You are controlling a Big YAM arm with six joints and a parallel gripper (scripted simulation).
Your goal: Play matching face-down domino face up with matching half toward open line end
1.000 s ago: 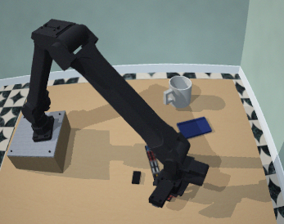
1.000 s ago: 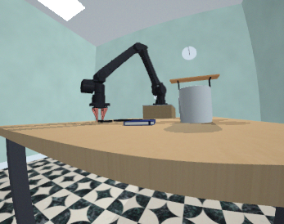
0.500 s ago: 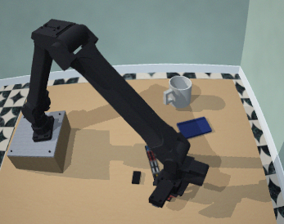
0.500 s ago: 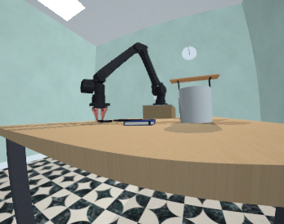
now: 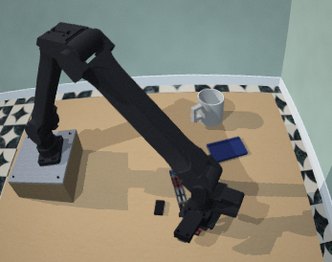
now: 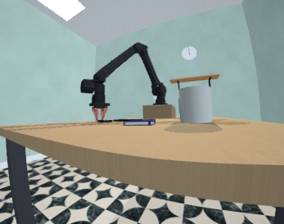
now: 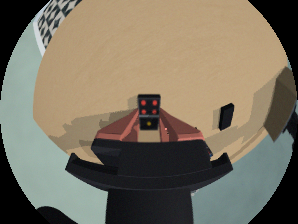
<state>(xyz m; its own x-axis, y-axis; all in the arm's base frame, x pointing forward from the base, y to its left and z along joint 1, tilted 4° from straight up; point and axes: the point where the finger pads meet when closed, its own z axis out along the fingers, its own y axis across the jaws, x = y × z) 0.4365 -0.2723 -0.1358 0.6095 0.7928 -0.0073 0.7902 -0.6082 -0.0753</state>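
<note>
My gripper [image 6: 100, 120] [image 7: 149, 111] points down at the table, its fingertips against the two long sides of a face-up domino [image 7: 149, 104]. This domino lies flat or very near the table, four red pips on the far half and one yellow pip on the half toward the gripper body. The line of dominoes [image 5: 177, 185] shows left of the wrist in the top view; its near end is hidden by the gripper, so I cannot tell whether it touches the held domino. A black face-down domino [image 5: 159, 207] [image 7: 226, 117] lies apart from the line.
A blue book [image 5: 227, 148] [image 6: 139, 123] lies beyond the wrist, and a grey-white mug [image 5: 212, 109] [image 6: 196, 105] stands behind it. The arm's base block [image 5: 41, 164] [image 6: 158, 111] is at the left in the top view. The forearm passes over the table near the line.
</note>
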